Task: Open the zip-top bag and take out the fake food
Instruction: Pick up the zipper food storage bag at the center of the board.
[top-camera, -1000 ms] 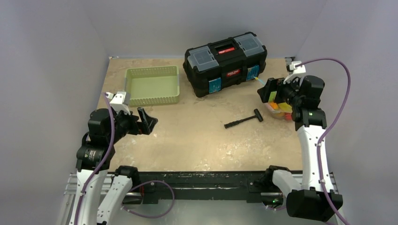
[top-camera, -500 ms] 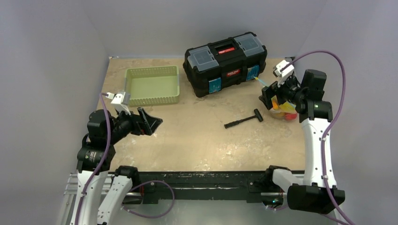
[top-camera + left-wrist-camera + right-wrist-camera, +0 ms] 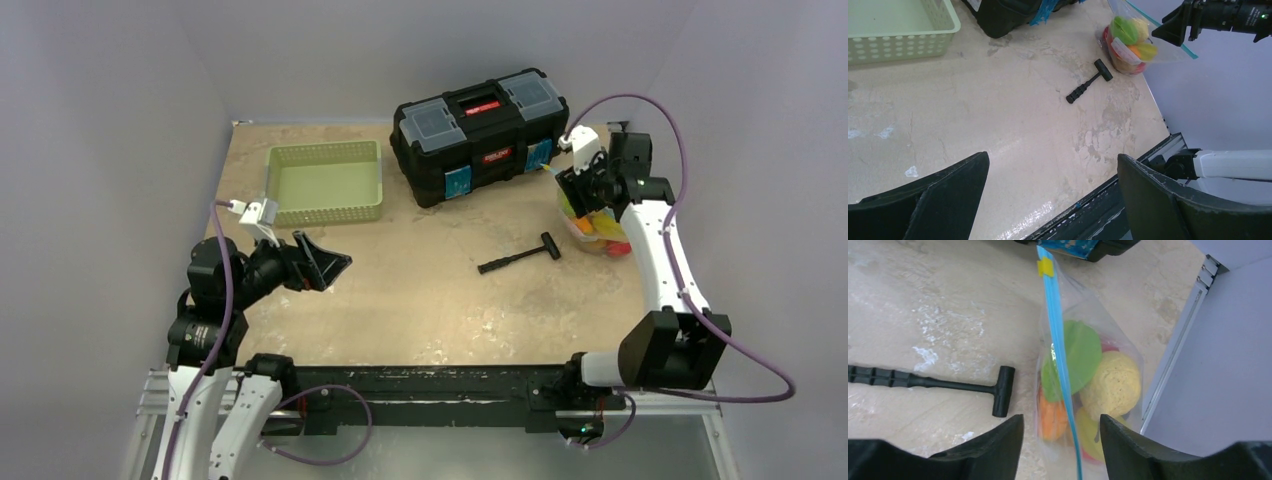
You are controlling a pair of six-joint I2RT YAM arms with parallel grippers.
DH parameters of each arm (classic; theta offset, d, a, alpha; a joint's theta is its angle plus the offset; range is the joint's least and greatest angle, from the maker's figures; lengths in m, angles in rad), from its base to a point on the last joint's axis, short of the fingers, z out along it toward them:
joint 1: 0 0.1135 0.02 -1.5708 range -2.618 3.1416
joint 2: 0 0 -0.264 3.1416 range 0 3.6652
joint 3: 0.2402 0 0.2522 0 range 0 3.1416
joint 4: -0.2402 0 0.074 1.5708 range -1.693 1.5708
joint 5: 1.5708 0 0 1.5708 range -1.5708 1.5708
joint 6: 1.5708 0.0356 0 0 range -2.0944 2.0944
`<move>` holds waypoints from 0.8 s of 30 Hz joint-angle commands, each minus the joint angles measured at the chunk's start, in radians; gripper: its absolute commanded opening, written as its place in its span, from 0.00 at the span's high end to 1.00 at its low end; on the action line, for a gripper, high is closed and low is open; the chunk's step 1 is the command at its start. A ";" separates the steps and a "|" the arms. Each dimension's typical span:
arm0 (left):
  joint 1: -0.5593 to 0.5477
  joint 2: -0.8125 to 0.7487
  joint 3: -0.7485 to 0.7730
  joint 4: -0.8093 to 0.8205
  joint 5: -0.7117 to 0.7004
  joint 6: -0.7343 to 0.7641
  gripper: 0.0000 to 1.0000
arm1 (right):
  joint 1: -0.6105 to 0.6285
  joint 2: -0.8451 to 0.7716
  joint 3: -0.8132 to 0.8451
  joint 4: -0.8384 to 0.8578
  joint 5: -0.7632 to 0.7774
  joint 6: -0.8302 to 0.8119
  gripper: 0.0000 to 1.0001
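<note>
Clear zip-top bag point(image 3: 1113, 330) upright near the right edge of the table point(image 3: 420, 290), fake food point(image 3: 1110, 385) inside, right gripper point(image 3: 1060, 422) parted astride its teal zip strip point(image 3: 1055, 342), left gripper point(image 3: 1053, 165) spread wide, red label on black toolbox point(image 3: 480, 135) too small to read.

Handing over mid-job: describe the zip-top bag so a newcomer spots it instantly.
Start at the black toolbox at the back. Just right of it, past the hammer, stands the zip-top bag. It alone is clear plastic, with a blue zip strip and colourful fake food inside.
</note>
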 commanded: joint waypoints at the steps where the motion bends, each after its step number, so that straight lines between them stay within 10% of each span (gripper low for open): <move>1: 0.001 -0.011 -0.009 0.027 0.027 -0.020 0.00 | 0.009 0.029 0.031 0.069 0.133 -0.016 0.48; 10: 0.001 -0.019 -0.006 0.002 0.032 -0.007 0.00 | 0.011 0.061 0.017 0.087 0.162 -0.022 1.00; 24: -0.001 -0.020 -0.031 0.094 0.213 0.068 0.00 | -0.029 -0.044 0.198 0.021 0.005 -0.049 1.00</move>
